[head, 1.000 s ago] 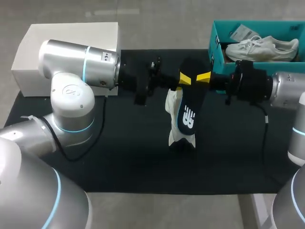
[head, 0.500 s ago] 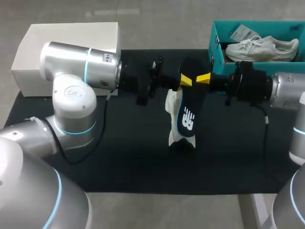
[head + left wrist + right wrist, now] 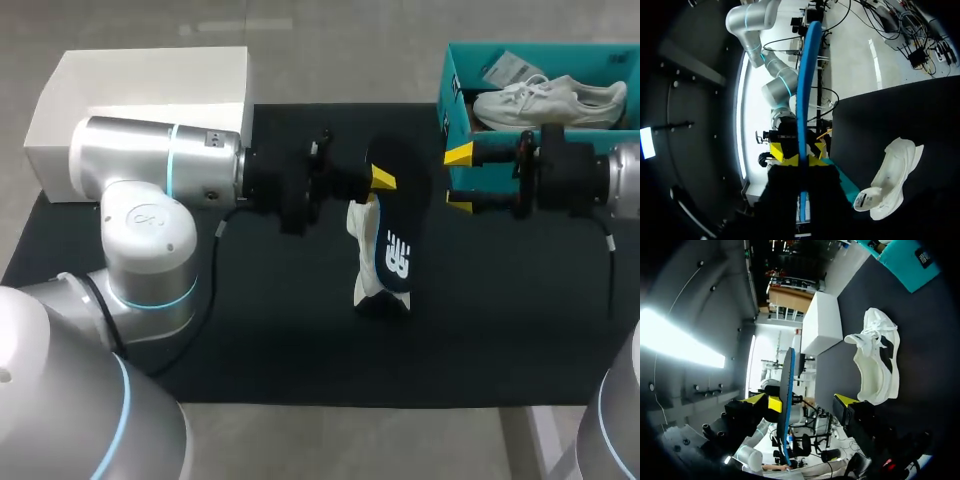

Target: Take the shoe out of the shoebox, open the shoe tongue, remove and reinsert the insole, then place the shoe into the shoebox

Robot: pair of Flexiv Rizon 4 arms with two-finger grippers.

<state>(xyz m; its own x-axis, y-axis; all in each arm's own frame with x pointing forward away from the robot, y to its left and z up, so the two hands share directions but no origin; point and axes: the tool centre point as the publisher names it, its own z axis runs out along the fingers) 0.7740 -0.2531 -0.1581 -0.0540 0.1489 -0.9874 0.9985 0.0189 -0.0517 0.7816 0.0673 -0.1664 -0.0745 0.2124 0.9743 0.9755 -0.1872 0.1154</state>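
Observation:
My left gripper (image 3: 378, 180) is shut on the top end of a dark insole (image 3: 396, 240), which is held flat above the black mat. In the left wrist view the insole (image 3: 807, 75) shows as a thin blue edge running out from between the fingertips of the left gripper (image 3: 801, 159). A white shoe (image 3: 364, 262) (image 3: 892, 175) lies on the mat, partly hidden by the insole; it also shows beside each gripper (image 3: 877, 365). My right gripper (image 3: 460, 181) stands open to the right of the insole, apart from it. Its own view shows the insole (image 3: 788, 390) ahead of the right gripper (image 3: 800, 401).
A teal shoebox (image 3: 452, 95) at the back right holds another white shoe (image 3: 550, 100); the right gripper is close in front of it. A white box (image 3: 140, 95) stands at the back left. The black mat (image 3: 300, 340) covers the table.
My right gripper let go of the insole, opened wide and drew back to the right. The left gripper kept hold of the insole and shifted slightly left.

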